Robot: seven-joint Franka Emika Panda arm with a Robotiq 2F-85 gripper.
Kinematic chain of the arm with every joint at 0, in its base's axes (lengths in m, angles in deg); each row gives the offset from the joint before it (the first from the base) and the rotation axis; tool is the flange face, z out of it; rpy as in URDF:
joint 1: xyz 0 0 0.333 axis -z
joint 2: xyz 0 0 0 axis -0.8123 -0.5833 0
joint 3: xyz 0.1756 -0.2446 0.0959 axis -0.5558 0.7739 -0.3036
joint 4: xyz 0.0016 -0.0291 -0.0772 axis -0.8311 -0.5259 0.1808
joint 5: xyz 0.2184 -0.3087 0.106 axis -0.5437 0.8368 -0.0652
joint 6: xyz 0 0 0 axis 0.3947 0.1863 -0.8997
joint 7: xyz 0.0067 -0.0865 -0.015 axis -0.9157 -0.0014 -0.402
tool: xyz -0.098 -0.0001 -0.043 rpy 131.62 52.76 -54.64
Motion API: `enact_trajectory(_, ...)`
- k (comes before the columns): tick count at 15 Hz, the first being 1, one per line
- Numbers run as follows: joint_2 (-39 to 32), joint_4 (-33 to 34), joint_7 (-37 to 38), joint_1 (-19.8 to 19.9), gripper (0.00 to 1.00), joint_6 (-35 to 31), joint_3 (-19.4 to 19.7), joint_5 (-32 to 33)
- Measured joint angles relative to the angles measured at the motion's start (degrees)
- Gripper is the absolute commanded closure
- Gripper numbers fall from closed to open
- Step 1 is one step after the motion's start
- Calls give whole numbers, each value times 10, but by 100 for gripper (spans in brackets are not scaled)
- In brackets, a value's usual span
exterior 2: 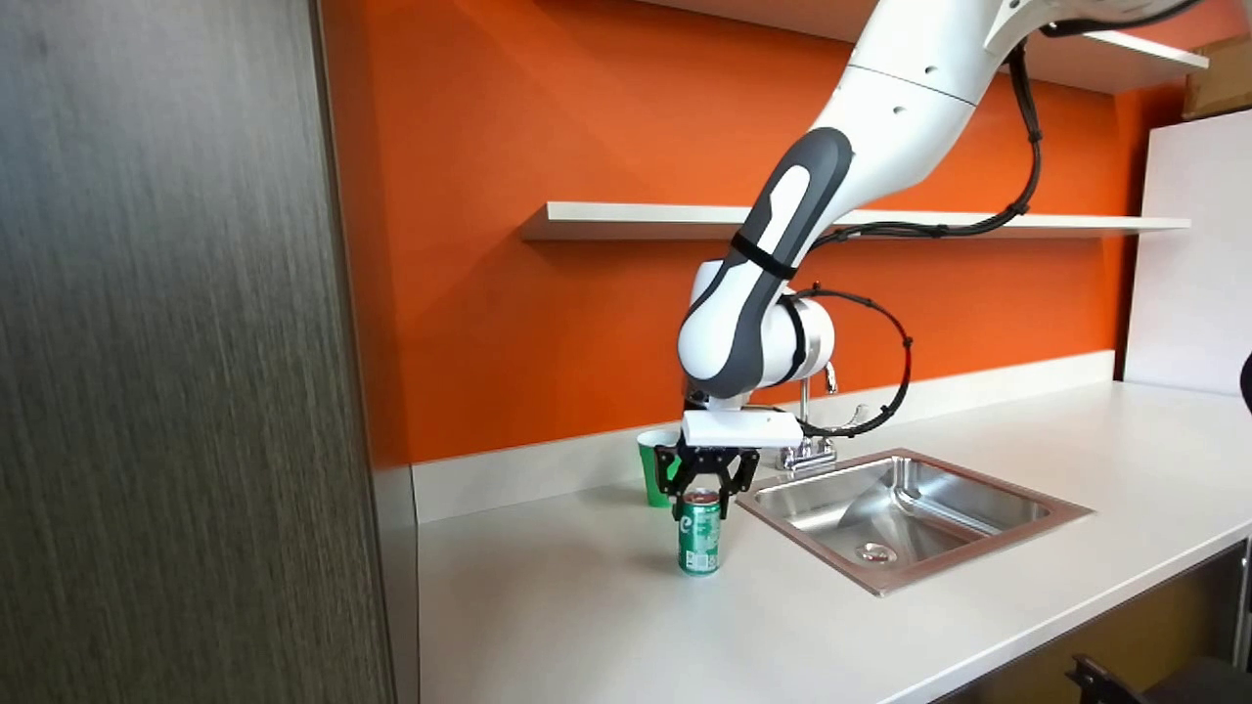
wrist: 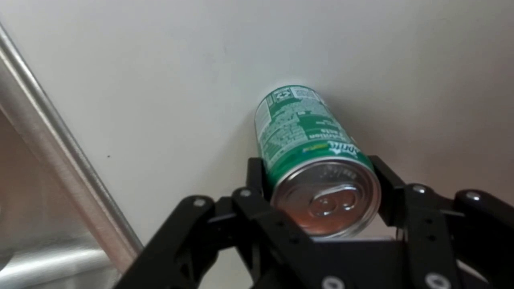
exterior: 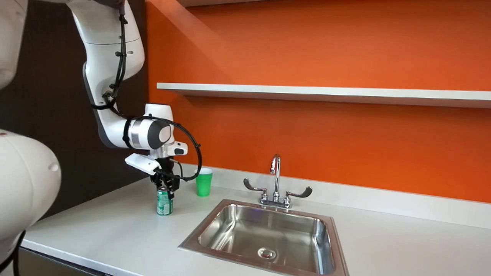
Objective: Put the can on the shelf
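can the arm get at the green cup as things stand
Probably not yet: the gripper looks closed on the can, so it would likely have to let go first. The green cup stands apart from the can, nearer the orange wall.

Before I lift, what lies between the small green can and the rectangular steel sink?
Wrist view: a black gripper finger, then white countertop with a tiny dark speck.

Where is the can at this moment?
In both exterior views, the can stands upright on the counter, left of the sink and gripped by the hand.
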Motion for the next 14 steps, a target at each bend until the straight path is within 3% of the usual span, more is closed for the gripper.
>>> enact_trajectory(8,11,0,27,-11,61,3,17,13)
enact_trajectory(14,81,-1,88,-20,61,58,27,72)
